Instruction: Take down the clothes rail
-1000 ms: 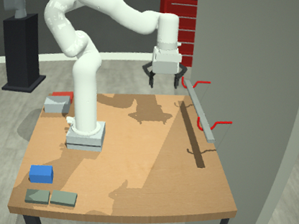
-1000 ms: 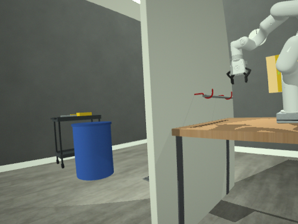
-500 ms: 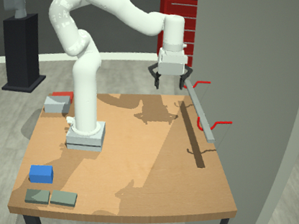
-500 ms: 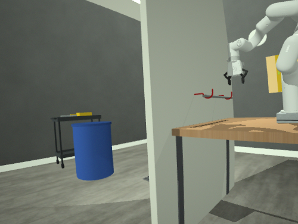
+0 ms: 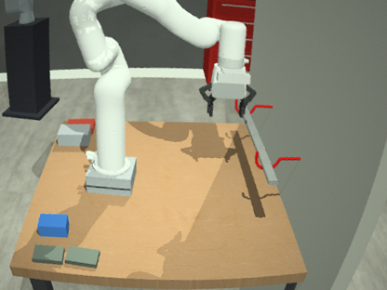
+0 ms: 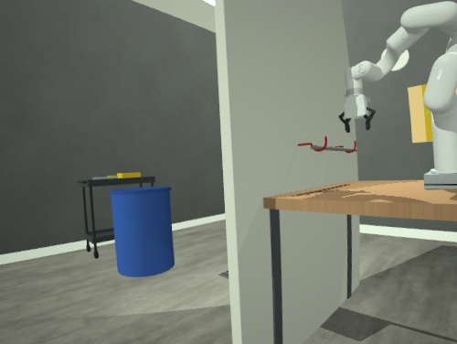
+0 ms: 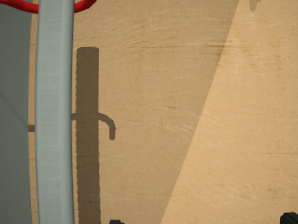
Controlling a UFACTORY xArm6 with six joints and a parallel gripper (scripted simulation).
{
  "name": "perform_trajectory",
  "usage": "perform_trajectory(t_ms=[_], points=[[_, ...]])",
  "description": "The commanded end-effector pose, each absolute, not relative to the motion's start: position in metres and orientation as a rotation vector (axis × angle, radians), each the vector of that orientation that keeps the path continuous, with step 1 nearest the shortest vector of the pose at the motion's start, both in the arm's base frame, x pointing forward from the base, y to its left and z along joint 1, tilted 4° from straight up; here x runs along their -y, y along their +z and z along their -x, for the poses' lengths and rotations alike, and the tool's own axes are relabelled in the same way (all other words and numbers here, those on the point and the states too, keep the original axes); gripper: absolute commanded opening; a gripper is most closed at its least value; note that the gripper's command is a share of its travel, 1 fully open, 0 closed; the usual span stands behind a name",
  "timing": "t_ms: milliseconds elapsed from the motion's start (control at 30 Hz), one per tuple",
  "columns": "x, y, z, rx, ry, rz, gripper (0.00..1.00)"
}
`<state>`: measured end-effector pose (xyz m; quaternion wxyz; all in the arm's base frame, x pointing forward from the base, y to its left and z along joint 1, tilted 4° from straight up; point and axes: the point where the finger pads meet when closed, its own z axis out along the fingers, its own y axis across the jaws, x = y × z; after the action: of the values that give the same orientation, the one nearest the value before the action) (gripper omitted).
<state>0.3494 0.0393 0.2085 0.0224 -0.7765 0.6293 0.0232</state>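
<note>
The grey clothes rail [image 5: 260, 150] [image 6: 335, 148] [image 7: 55, 125] rests on two red wall hooks, the far hook [image 5: 261, 107] and the near hook [image 5: 286, 159], above the wooden counter [image 5: 157, 226] [image 6: 388, 201] [image 7: 225, 125]. A hook also shows at the top of the wrist view [image 7: 82, 5]. My gripper [image 5: 225, 111] [image 6: 357, 128] [image 7: 202, 220] is open and empty. It points down, a little above the rail's far end and off to its counter side. In the wrist view the rail runs down the left edge, left of the fingertips.
The grey wall panel [image 5: 335, 85] [image 6: 274, 91] stands along the counter's right edge. On the counter are the arm's base [image 5: 109, 176], a grey block [image 5: 74, 134], a blue block [image 5: 53, 224] and two grey-green pads [image 5: 48, 254] [image 5: 82, 256]. A blue barrel [image 6: 143, 231] stands beyond the wall.
</note>
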Motion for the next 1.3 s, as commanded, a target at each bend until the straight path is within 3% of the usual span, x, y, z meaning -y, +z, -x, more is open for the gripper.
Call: perform_trajectory(t_ms=[0, 1267], points=[[-0.041, 0.208, -0.358, -1.948, 0.068, 2.403, 1.0], [-0.053, 0.198, -0.413, -1.948, 0.067, 2.403, 1.0]])
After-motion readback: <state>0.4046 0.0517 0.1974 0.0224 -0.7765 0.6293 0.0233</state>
